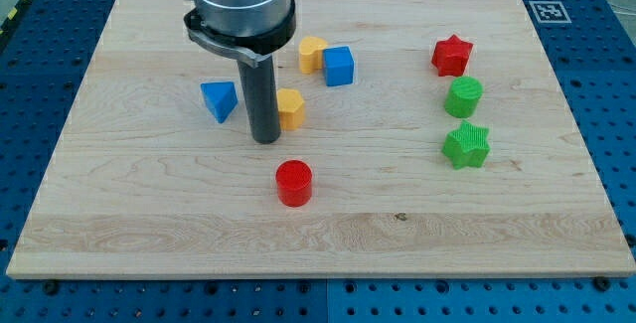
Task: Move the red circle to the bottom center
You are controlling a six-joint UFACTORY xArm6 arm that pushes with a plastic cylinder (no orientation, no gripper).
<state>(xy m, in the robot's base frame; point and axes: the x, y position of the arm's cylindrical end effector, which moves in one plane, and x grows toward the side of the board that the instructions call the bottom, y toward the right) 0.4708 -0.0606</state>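
The red circle (294, 183) is placed near the counter's (497, 224) bottom centre; my tip (264, 140) is kept just above-left. No jaws are fitted.

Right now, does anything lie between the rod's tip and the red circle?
No. In the camera view, bare board separates my tip from the red circle, which sits toward the view's bottom right of it.

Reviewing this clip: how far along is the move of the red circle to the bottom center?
Mostly done by the look of it: the red circle sits near the board's horizontal middle, below the other blocks. In hand: my tip is just above and to the view's left of it, not touching, beside the yellow block. Left: a bare strip of board lies below the circle, so a short push toward the view's bottom may remain.
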